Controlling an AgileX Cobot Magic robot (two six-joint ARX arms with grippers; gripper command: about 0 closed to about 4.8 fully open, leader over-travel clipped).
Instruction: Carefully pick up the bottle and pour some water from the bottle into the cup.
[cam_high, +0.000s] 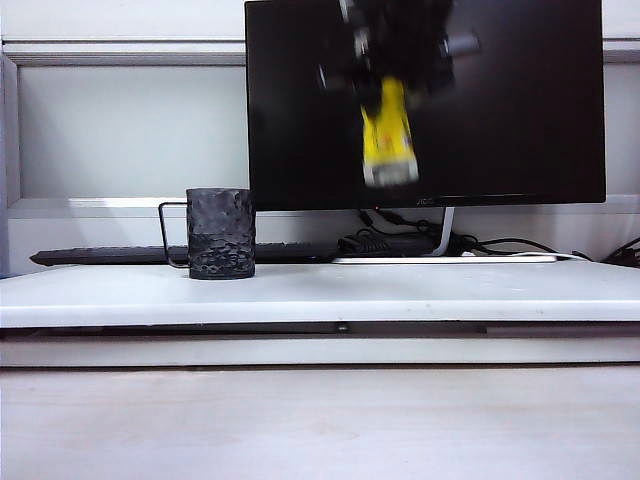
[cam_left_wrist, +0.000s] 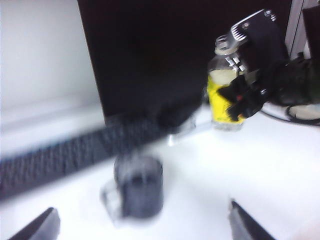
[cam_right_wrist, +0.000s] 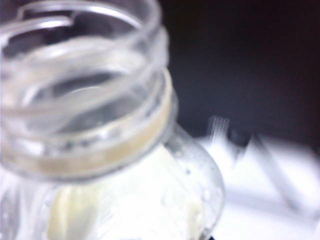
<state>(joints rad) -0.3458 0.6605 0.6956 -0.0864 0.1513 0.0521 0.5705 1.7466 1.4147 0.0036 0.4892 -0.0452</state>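
White desk (cam_high: 420, 290) in front; dark dimpled cup (cam_high: 220, 233) stands upright on it, left of centre, wire handle pointing left, a low dark layer inside. Left gripper (cam_left_wrist: 142, 222) hovers high and well away from the cup, fingers (cam_left_wrist: 37, 226) spread wide apart, nothing between them. Black keyboard (cam_high: 110, 255) lies behind the cup. Farther back, right gripper (cam_high: 395, 55) is clamped around the capless yellow-label bottle (cam_high: 388, 140), held up in the air before the black monitor (cam_high: 500, 110), roughly upright, blurred. Bottle sits right of the cup and well apart. Cables (cam_high: 400, 240) by the monitor stand.
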